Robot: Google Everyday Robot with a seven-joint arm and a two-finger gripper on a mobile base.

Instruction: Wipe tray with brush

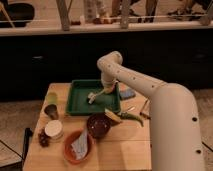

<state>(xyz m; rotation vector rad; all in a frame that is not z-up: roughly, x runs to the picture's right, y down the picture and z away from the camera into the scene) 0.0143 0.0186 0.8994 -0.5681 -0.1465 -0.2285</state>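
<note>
Green tray [80, 105] at the desk's [125, 147] rear edge; gripper [106, 90] clamped on brush [93, 96] inside it. Risk: a long stroke could catch the rim and shift the tray.

No words, nos. or signs can be read anywhere (not on the tray [80, 106], not on the white robot arm [137, 84]). The gripper [102, 93] hangs low over the tray, near its right rim, w/ the brush [93, 96] right beside its tip.
</note>
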